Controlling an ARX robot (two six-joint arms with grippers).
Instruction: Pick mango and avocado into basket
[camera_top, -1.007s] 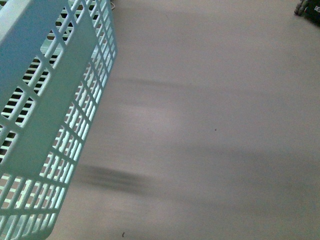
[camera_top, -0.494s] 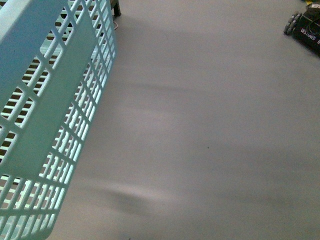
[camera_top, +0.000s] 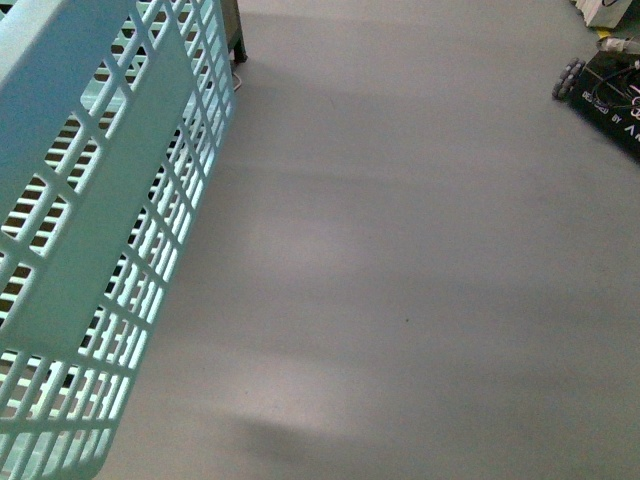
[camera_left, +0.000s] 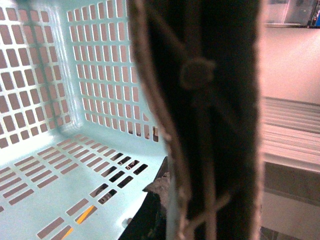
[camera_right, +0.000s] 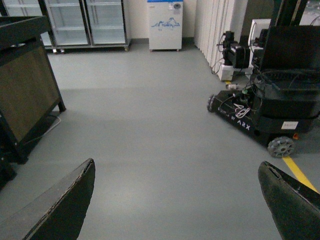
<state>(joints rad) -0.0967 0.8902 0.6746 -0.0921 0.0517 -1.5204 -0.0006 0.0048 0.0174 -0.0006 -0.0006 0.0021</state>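
Note:
The pale turquoise basket (camera_top: 110, 200) fills the left side of the front view, tilted and held above the grey floor. In the left wrist view its slotted floor (camera_left: 50, 195) and walls show, with no fruit in the visible part. The brown handle (camera_left: 200, 100) runs close across the lens, and my left gripper (camera_left: 175, 215) is shut on it. My right gripper (camera_right: 176, 165) hangs open over bare floor with nothing between its fingers (camera_right: 75, 200). The mango and the avocado are out of view.
Another wheeled ARX robot base (camera_right: 265, 115) stands to one side and also shows at the top right of the front view (camera_top: 600, 85). A dark wooden stand (camera_right: 25, 85), glass-door fridges (camera_right: 105, 22) and a yellow floor line (camera_right: 300, 172) are in sight.
The front view has shifted: the other robot base has come further into the top right, a dark leg has appeared beside the basket, and the floor shadow has slid down. The basket keeps its place in the frame.

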